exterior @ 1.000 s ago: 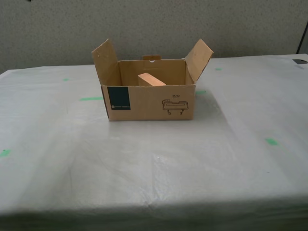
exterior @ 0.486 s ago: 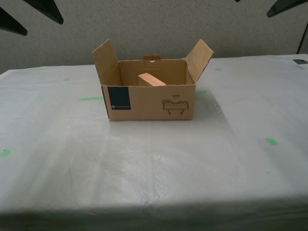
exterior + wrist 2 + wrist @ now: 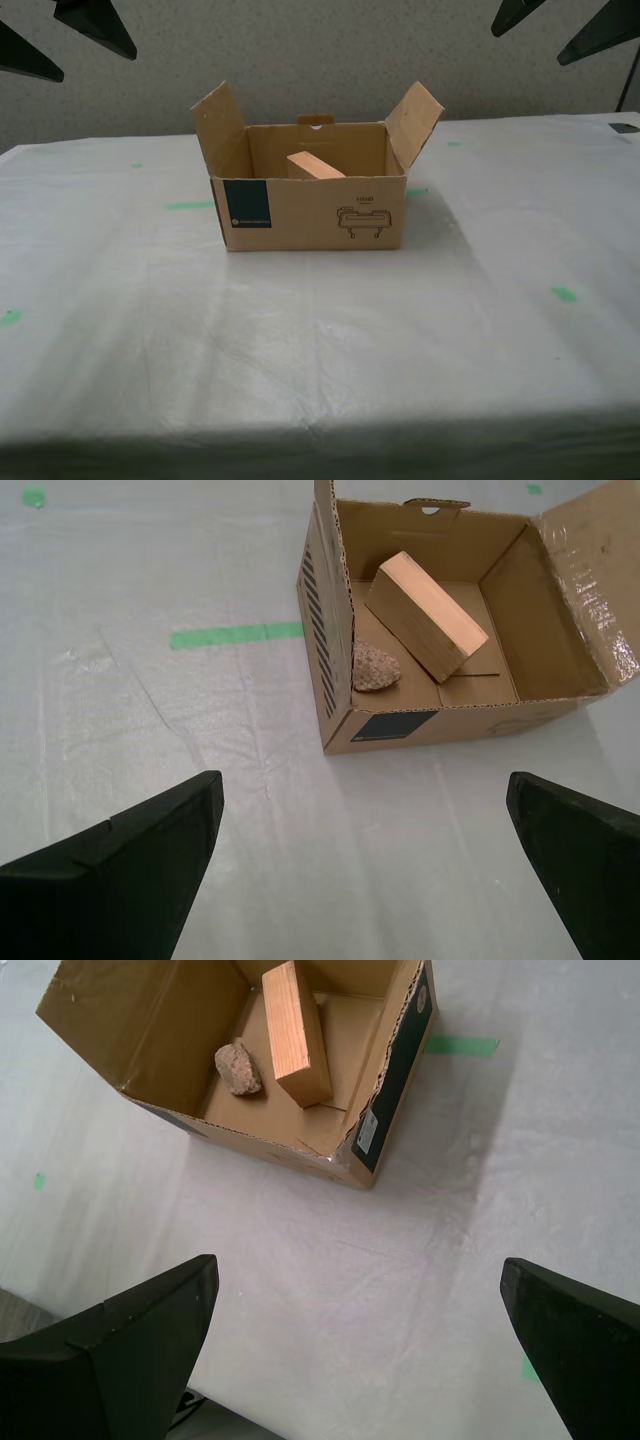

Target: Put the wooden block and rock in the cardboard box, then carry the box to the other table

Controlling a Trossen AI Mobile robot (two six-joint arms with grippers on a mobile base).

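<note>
My first gripper point(image 3: 365, 1345): fingers point(image 3: 120, 1350) spread wide, empty, above the tabletop point(image 3: 300, 340). My second gripper point(image 3: 365, 865): same, fingers point(image 3: 120, 865) apart, holding nothing. Cardboard box point(image 3: 310, 212) sits toward the tabletop's far edge, flaps up. Wooden block point(image 3: 425, 615) leans tilted inside; rock point(image 3: 375, 666) beside it, not quite touching.

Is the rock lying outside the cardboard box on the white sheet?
No, the rock lies inside the cardboard box, beside the wooden block.
</note>
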